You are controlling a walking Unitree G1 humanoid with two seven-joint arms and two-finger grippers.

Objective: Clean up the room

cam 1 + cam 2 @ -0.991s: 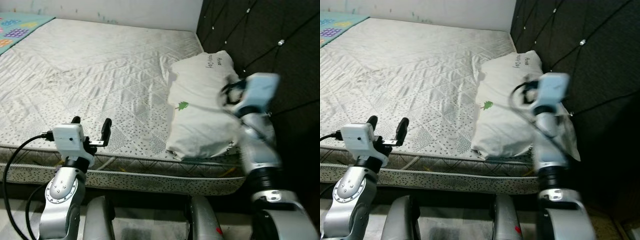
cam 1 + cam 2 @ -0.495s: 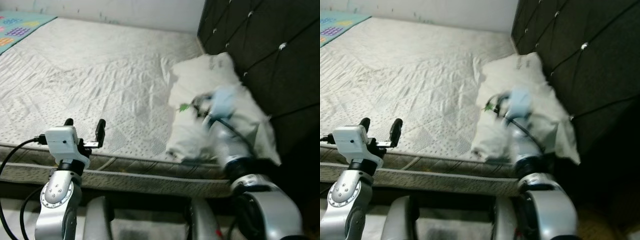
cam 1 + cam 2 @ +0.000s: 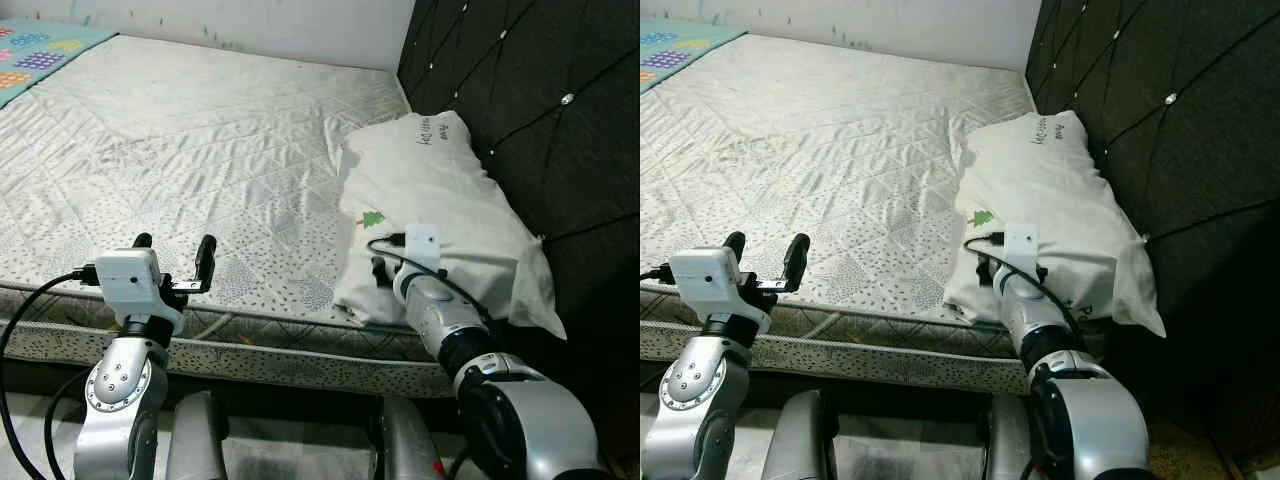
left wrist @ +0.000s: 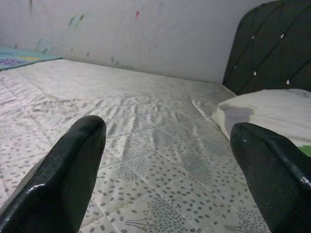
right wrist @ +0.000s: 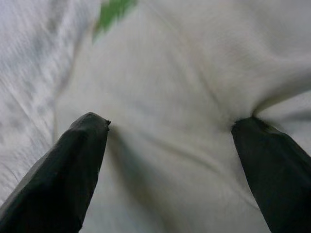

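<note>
A white pillow (image 3: 440, 200) with a small green print lies on the bed's right side against the dark headboard (image 3: 520, 90). My right gripper (image 3: 384, 272) is low at the pillow's near end, by the mattress edge. The right wrist view has that gripper (image 5: 170, 124) open, its fingers (image 5: 82, 160) spread wide and pressed into the pillow cloth (image 5: 165, 63). My left gripper (image 3: 175, 247) hovers open over the near-left edge of the mattress (image 3: 200, 130), nothing between its fingers (image 4: 73, 165). From the left wrist, the pillow (image 4: 272, 109) sits off to one side.
A bare quilted mattress spreads across the bed to a white wall (image 4: 146, 34). A colourful play mat (image 3: 40, 60) lies at the far left corner. The tufted headboard closes off the right side. The mattress front edge (image 3: 250, 350) runs just before my arms.
My right arm has come down from beside the headboard to the pillow's near end. The left gripper has stayed open in place. The view shifted slightly.
</note>
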